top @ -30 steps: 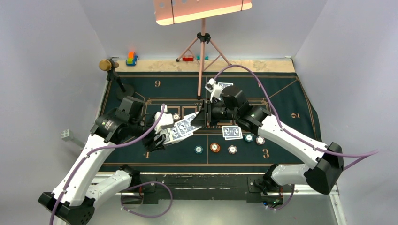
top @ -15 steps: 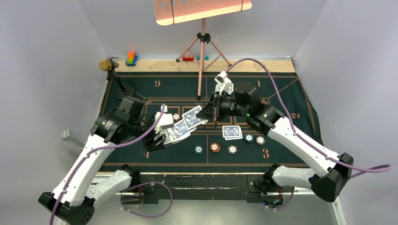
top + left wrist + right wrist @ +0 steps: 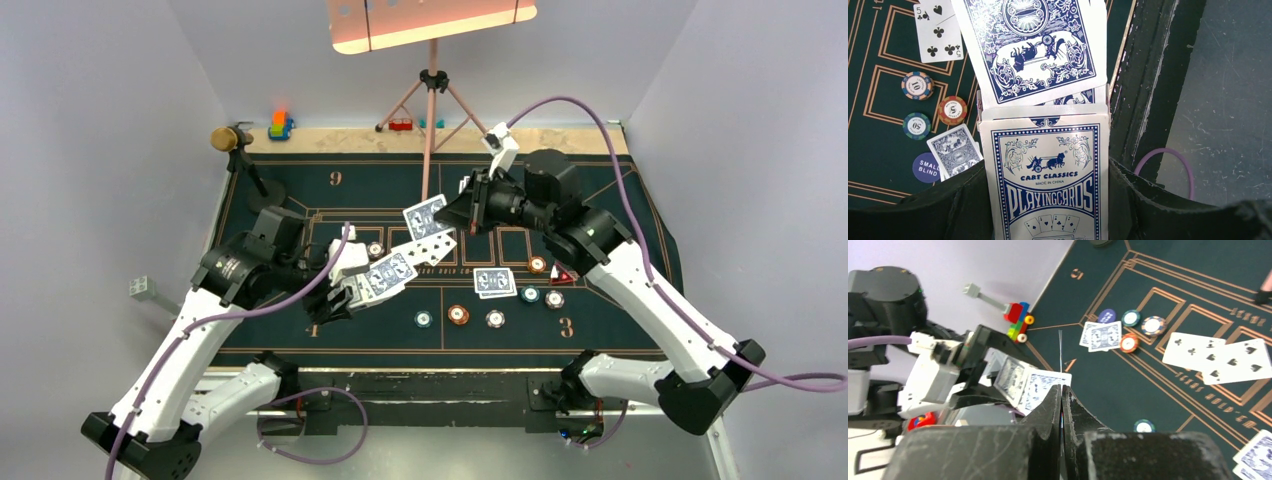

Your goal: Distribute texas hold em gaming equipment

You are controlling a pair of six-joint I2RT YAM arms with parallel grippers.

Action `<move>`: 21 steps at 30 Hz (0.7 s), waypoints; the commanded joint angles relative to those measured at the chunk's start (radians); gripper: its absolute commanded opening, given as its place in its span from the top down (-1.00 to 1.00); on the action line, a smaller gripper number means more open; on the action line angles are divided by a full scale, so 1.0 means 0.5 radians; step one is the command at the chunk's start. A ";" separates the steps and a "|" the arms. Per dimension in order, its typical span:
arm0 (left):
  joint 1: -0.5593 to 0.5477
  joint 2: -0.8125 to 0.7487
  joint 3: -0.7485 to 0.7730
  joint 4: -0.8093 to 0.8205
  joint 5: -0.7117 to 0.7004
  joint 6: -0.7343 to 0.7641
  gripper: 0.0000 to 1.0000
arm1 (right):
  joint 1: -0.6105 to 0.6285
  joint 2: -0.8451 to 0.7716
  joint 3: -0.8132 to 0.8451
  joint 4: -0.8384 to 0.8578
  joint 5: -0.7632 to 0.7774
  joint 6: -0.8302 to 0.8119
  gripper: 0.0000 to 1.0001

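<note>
Blue-backed, a single drawn card (image 3: 424,217) is pinched in the right pincer (image 3: 1062,392), whose jaws are shut flat on it. In that wrist's view the card shows only as a thin edge. A second ago this pincer was at the mouth of the card box (image 3: 1048,165). The card has since been pulled free and carried up and away to the far right of the box. One more card is thus judged to be on its way to the face-up community row in the middle, though it has not yet been laid down. The box is clamped by its sides in the left pincer (image 3: 352,290), with further cards (image 3: 1030,50) fanned out of its open end.

On the box "CART CLASSICS", "MADE IN CHINA" and "PLAYINGCARDS" can be read. Beyond the box, a face-up five of clubs (image 3: 938,30) lies on the green felt surface (image 3: 380,185). Beside the box are:
- a chip marked "10" (image 3: 917,85)
- an orange chip marked "5" (image 3: 952,110)
- a teal chip (image 3: 916,125) that appears to read "50", though the print is small
- a dark blue disc lettered "SMALL BLIND" (image 3: 925,167)

A face-down pair (image 3: 494,283) lies to the right of the box. The numerals 9, 1, 2 and 3 are printed on the felt.
</note>
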 commanded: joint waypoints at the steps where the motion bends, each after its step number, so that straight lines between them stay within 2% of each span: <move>1: 0.003 -0.043 0.056 0.009 0.078 -0.001 1.00 | -0.093 0.025 0.058 -0.190 0.182 -0.187 1.00; 6: 0.006 -0.047 0.059 -0.006 0.079 0.002 1.00 | -0.114 0.242 0.048 -0.354 0.636 -0.359 1.00; 10: 0.004 -0.048 0.069 -0.008 0.094 0.002 1.00 | -0.109 0.489 0.069 -0.416 1.155 -0.467 1.00; 18: 0.004 -0.059 0.093 -0.033 0.108 0.010 1.00 | 0.035 0.978 0.375 -0.536 2.092 -0.609 1.00; 21: 0.005 -0.060 0.092 -0.048 0.107 0.024 1.00 | 0.109 1.169 0.477 -0.549 2.320 -0.657 1.00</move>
